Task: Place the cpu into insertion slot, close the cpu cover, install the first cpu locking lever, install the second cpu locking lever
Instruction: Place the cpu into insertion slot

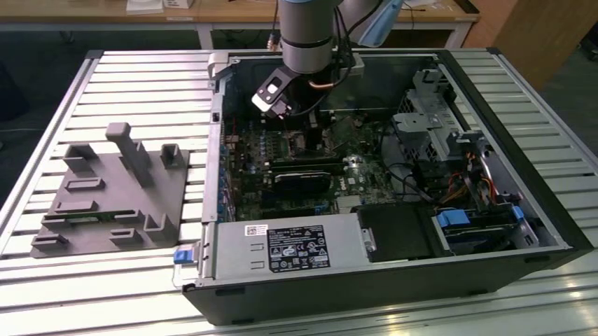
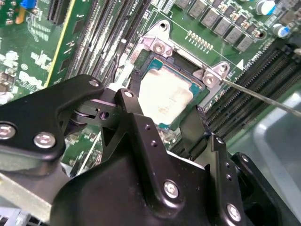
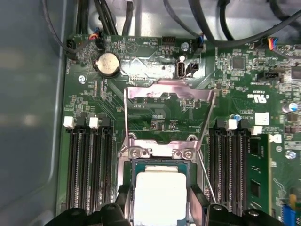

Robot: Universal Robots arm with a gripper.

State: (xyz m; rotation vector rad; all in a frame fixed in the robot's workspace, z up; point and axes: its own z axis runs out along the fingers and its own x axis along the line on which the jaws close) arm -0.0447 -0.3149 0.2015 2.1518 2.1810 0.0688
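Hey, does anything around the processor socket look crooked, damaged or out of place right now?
Nothing stands out. The cpu lies square with the insertion slot, with no visible tilt. The cpu cover is flipped open, not yet closed, which fits the work at this stage.

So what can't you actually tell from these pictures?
- Second wrist view: the claw covers the cpu's near edge, so whether it sits fully down in the insertion slot is unclear.
- First wrist view: the cpu runs off the picture's edge.
- Exterior view: the arm hides the insertion slot.
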